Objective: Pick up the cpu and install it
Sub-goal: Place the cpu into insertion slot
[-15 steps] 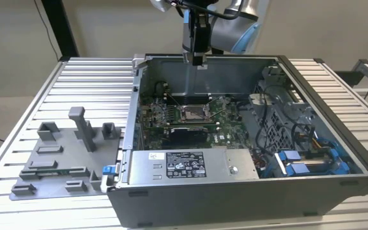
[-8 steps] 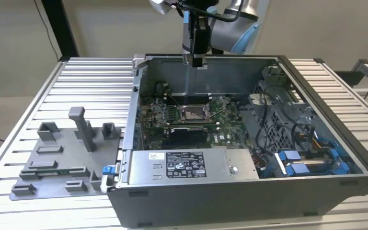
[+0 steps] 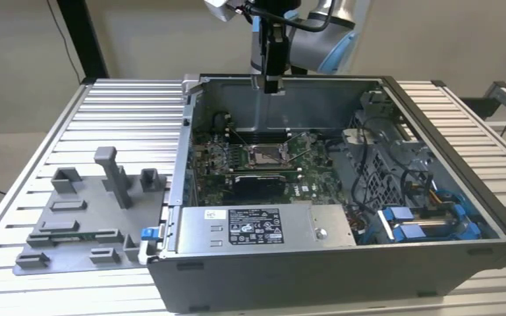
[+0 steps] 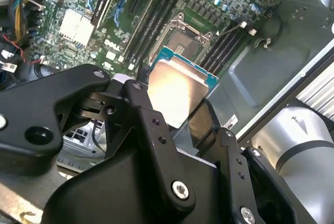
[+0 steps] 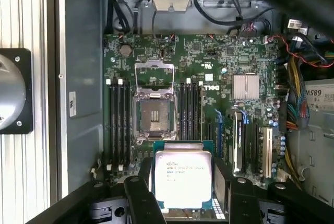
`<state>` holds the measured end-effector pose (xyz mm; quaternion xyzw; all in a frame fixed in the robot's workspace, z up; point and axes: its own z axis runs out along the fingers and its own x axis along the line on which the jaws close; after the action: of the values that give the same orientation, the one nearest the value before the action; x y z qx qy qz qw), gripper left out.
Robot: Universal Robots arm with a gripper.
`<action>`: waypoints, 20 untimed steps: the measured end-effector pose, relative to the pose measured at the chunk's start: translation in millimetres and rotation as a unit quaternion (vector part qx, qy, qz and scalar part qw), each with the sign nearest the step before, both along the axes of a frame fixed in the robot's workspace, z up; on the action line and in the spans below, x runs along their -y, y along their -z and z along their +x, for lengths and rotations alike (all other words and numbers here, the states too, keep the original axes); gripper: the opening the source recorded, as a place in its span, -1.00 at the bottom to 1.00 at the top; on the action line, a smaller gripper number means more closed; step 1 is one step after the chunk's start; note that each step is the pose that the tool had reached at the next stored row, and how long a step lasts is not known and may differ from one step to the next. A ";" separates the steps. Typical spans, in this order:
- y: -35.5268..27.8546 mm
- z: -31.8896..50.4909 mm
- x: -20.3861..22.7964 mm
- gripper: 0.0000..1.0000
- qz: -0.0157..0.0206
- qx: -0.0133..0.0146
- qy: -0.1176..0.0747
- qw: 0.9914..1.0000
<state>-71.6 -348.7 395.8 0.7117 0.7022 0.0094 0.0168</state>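
Cpu [image 5: 182, 179] sits gripped between the two fingers [image 5: 141, 203].

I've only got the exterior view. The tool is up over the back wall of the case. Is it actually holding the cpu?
Observer: Yes. In both wrist views the tool is shut on the cpu, gripping it at two opposite edges.
Operator: Which face is toward the wrist?
Observer: Its silvery metal top faces the wrist cameras.
Operator: Is the socket ready?
Observer: In the first wrist view the socket is empty, and its metal frame is swung open.
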 end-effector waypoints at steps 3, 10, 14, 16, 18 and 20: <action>2.7 0.0 0.0 -1.00 0.000 0.000 0.000 1.000; 8.9 0.0 0.0 -1.00 0.000 -0.001 0.000 1.000; 12.4 0.0 0.0 -1.00 0.000 -0.001 0.000 1.000; 14.3 0.0 0.0 -1.00 0.000 -0.001 0.000 1.000; 16.1 0.0 0.0 -1.00 0.000 -0.001 0.000 1.000; 17.9 0.0 0.0 -1.00 0.000 -0.001 0.000 1.000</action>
<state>-71.6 -348.7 377.8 0.7117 0.7023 0.0089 0.0164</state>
